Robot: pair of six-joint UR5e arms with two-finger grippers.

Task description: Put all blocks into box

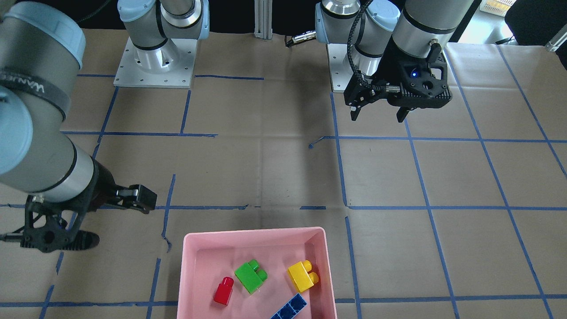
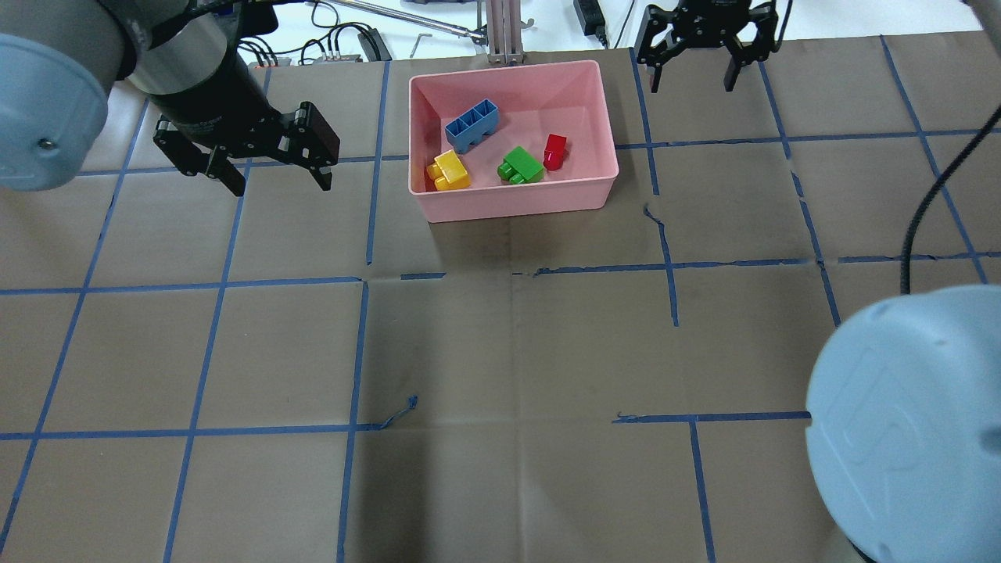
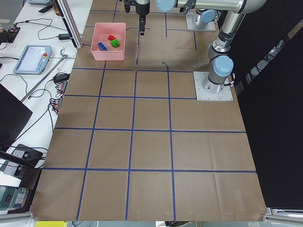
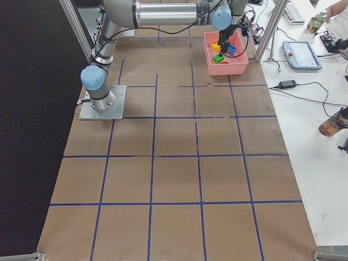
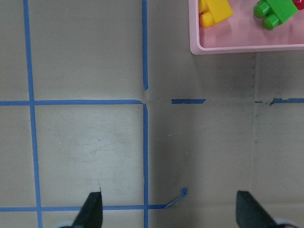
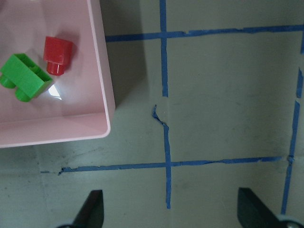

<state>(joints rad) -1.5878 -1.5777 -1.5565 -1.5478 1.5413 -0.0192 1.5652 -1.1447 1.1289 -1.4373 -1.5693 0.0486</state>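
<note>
All the blocks lie inside the pink box (image 2: 516, 207): the blue three-stud (image 2: 472, 125), yellow (image 2: 448, 170), green (image 2: 521, 166) and red (image 2: 554, 151). In the front view the box rim (image 1: 254, 232) encloses green (image 1: 250, 275), red (image 1: 223, 290), yellow (image 1: 303, 275) and blue (image 1: 290, 308). My left gripper (image 2: 280, 184) is open and empty, above the table left of the box. My right gripper (image 2: 691, 78) is open and empty, right of the box's far corner. The left wrist view shows yellow (image 5: 216, 10) and green (image 5: 275, 10); the right wrist view shows green (image 6: 23, 80) and red (image 6: 57, 54).
Brown paper with blue tape lines (image 2: 360, 344) covers the table. A metal post (image 2: 500, 31) and cables stand just beyond the box's far side. The arm bases (image 1: 155, 57) sit at the robot's edge.
</note>
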